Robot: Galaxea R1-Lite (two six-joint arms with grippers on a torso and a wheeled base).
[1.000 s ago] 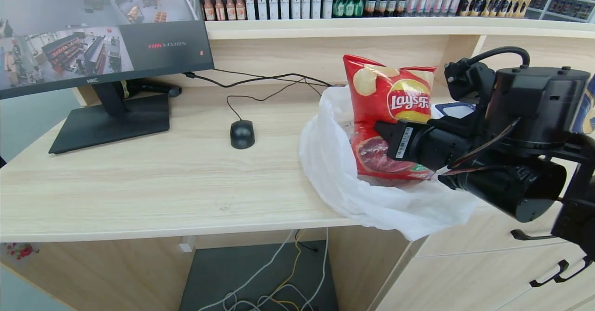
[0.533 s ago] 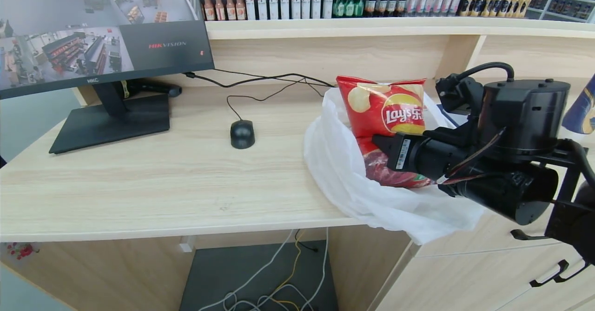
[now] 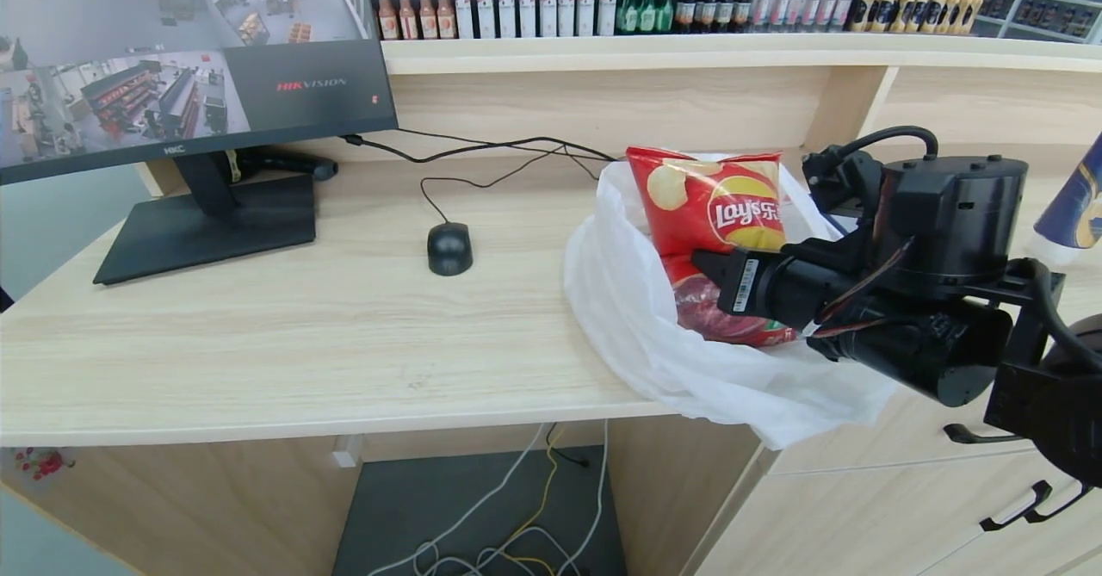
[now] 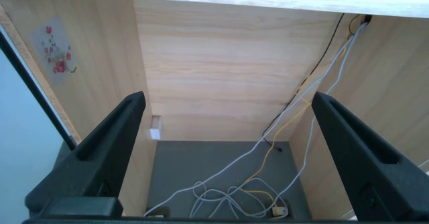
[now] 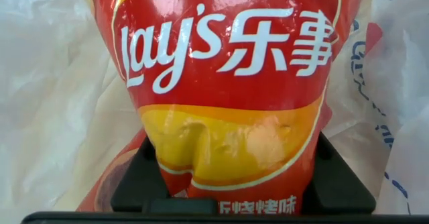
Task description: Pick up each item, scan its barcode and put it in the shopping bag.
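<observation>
Right claw [image 3: 704, 271] closed on a red chip bag [image 3: 719, 214], its fingers [image 5: 134, 177] pressed against both sides of the bag's lower half. Chip bag upright, top edge uppermost, its lower part sunk in the open mouth of the white plastic shopping bag [image 3: 637, 318]. Shopping bag sits at the right end of the pale wood worktop [image 3: 301, 343], its plastic sagging over the front edge. Left claw [image 4: 228, 150] wide open, empty, in front of the desk, facing the open space beneath the worktop where loose cables [image 4: 234, 190] lie. Computer mouse [image 3: 448, 249] left of the shopping bag, well apart; monitor [image 3: 172, 59] farther left. Row of bottles [image 3: 603, 8] on the back shelf [image 3: 689, 49].
</observation>
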